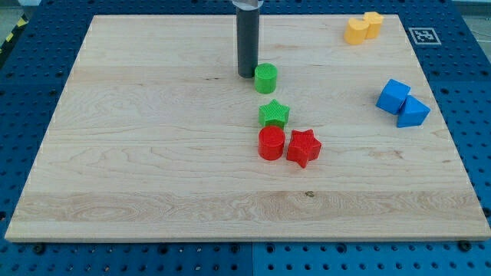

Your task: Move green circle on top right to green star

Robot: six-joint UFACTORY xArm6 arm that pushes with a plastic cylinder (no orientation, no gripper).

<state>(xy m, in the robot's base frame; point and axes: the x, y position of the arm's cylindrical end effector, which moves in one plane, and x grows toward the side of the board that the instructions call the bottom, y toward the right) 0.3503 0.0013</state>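
The green circle (266,78) sits on the wooden board (153,153) near the top middle. The green star (274,114) lies a short way below it, with a small gap between them. My tip (247,74) rests on the board just left of the green circle, close to it or touching its left side. The dark rod rises straight up from there to the view's top edge.
A red circle (271,143) and a red star (304,147) sit just below the green star. Two yellow blocks (362,28) lie at the top right. Two blue blocks (403,103) lie at the right.
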